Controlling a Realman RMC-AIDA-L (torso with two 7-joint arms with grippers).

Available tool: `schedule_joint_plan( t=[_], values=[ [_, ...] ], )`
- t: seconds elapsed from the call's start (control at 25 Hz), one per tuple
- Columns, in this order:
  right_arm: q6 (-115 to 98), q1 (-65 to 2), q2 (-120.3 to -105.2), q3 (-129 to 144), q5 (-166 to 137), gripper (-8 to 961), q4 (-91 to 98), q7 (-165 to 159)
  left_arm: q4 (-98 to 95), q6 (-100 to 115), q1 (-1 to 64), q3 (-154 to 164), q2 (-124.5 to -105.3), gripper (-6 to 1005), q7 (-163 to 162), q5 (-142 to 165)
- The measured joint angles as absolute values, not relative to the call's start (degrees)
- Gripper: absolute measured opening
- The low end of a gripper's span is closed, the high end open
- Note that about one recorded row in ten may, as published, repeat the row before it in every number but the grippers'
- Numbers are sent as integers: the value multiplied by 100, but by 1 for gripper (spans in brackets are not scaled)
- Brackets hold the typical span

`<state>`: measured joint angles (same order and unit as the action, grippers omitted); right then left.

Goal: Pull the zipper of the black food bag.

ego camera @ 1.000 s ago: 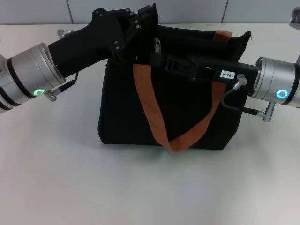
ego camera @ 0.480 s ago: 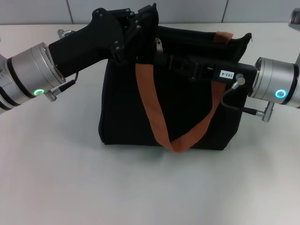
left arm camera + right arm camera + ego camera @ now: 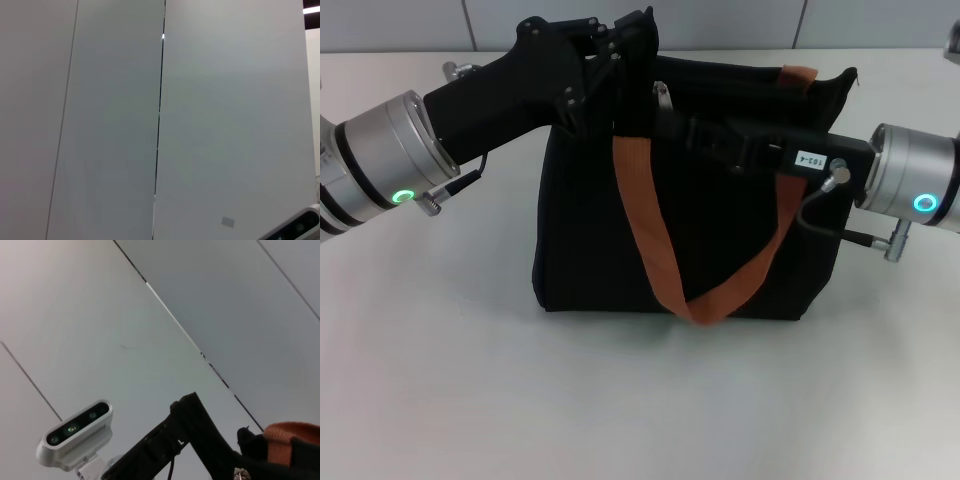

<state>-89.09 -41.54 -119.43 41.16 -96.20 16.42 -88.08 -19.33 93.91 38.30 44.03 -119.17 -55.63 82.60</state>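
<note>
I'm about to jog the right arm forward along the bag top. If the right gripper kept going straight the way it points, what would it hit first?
Probably the left gripper, which sits at the corner of the black food bag directly ahead. The right gripper points along the top edge toward it, by the zipper. Depth is unclear.

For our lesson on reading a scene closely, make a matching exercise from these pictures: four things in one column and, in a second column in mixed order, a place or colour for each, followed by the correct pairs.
Column 1
1. bag
2. strap
3. left gripper
4. right gripper

Column 2
A. orange-brown, hanging in a loop down the front
B. at the bag's top left corner
C. black, standing upright on the table
D. reaching across the bag's top edge, close to the zipper pull

Pairs: 1-C, 2-A, 3-B, 4-D
</note>
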Motion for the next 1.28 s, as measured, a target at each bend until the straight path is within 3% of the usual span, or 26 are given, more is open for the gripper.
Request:
schedule_joint_plan(
  t=[1.04,1.28],
  values=[
    [-9174,-3855,-11897,4180,-9533,-3,2649,-10093,-1933,9420,3822,4400,-11918,23,-5484,8261],
    [-9218,-3859,-11760,4693,-9648,-3,3394,-11326,-1933,9430,3776,4362,-11918,23,-5484,8261]
  ],
)
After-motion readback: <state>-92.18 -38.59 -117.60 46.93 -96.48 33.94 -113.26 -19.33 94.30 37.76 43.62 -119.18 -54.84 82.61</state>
